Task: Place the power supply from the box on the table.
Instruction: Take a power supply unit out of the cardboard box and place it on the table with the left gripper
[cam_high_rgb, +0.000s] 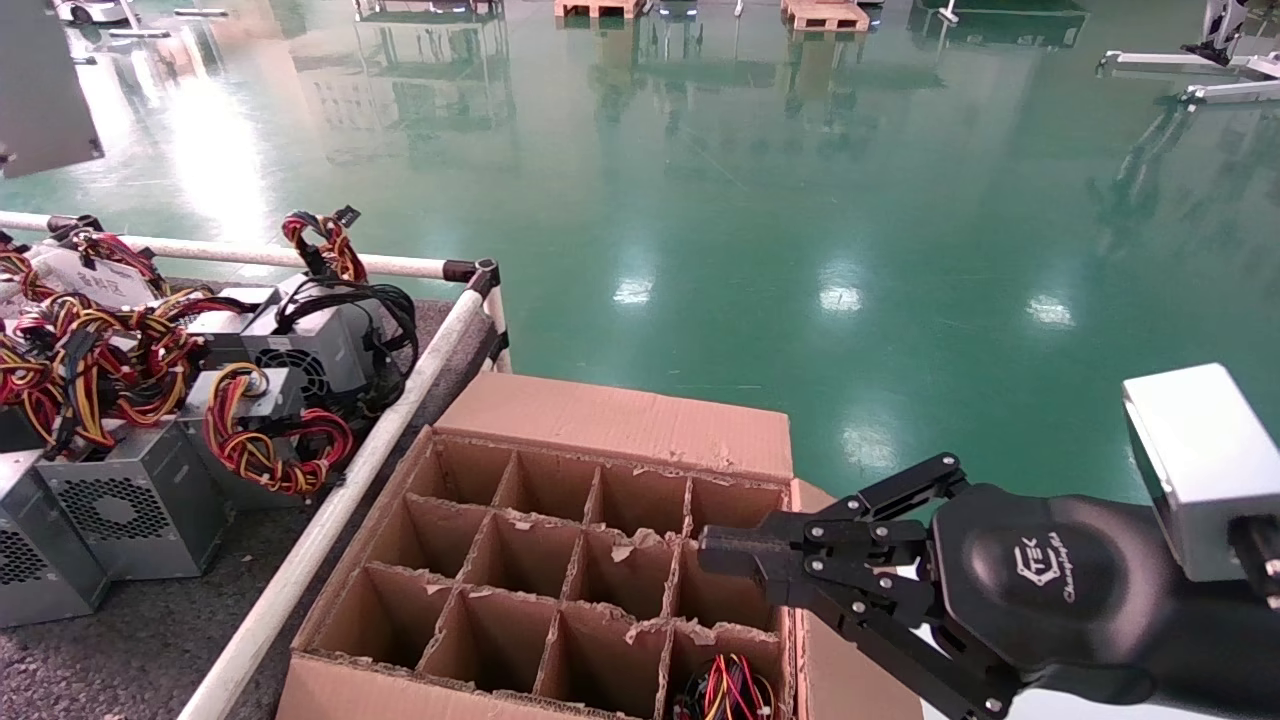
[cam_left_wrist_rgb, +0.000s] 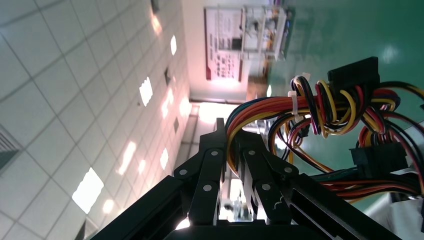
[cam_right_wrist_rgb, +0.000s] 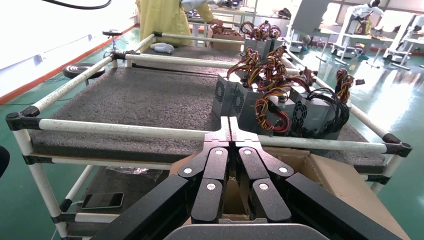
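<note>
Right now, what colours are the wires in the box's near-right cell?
Red, yellow, orange and black wires, lying in the box; the head view shows them best.

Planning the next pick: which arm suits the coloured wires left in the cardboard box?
Right: its black gripper hangs shut and empty near that brown carton's wire-filled cell; the left gripper clamps another red-yellow wire bundle.

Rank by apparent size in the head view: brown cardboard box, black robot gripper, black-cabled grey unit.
1. Brown cardboard box, largest.
2. Black right gripper; it sits nearer the camera, so this ranking is unsure.
3. Grey metal unit with black cables, smallest.
</note>
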